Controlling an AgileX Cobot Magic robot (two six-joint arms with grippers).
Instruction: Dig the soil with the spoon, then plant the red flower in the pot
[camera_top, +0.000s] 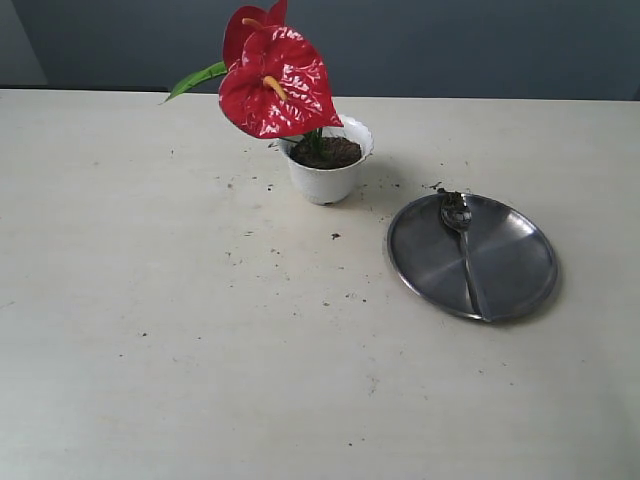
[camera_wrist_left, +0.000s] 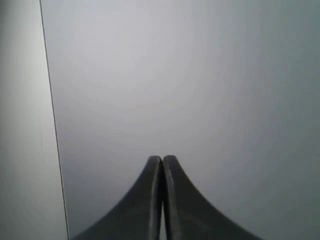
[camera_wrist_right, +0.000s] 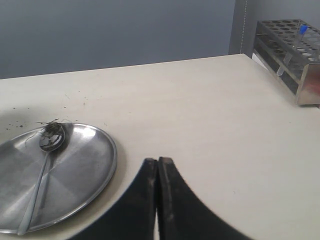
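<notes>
Both of my arms were out of sight in the exterior view, so I read them from the wrist cameras. The left gripper (camera_wrist_left: 162, 160) was clenched, its two dark jaws pressed flat together with nothing between them, and only a plain grey surface showed behind it. The right gripper (camera_wrist_right: 158, 162) was clenched and empty in the same way, hanging over the pale table (camera_top: 150, 380) near the rim of the steel plate (camera_top: 520, 260).

The near part of the table carried only a few dark specks. Farther in, on the right, lay the round, flat steel plate. The spoon (camera_top: 466, 262) rested in it, its handle end at the plate's near rim and its bowl at the far rim, with a small clump of dark earth on the bowl.

Loose crumbs (camera_top: 335, 236) were scattered on the table between the plate and the pot (camera_top: 325, 180). The white pot stood upright, farther back and to the left of the plate, apart from it. The soil (camera_top: 328, 152) filled it almost to the wavy rim. The red flower (camera_top: 275, 85) stood planted in that soil, its glossy blooms leaning left over the rim and its green leaf (camera_top: 198, 78) pointing left.

At the table's far right edge, in the right wrist view, sat a metal tube rack (camera_wrist_right: 292, 55).
</notes>
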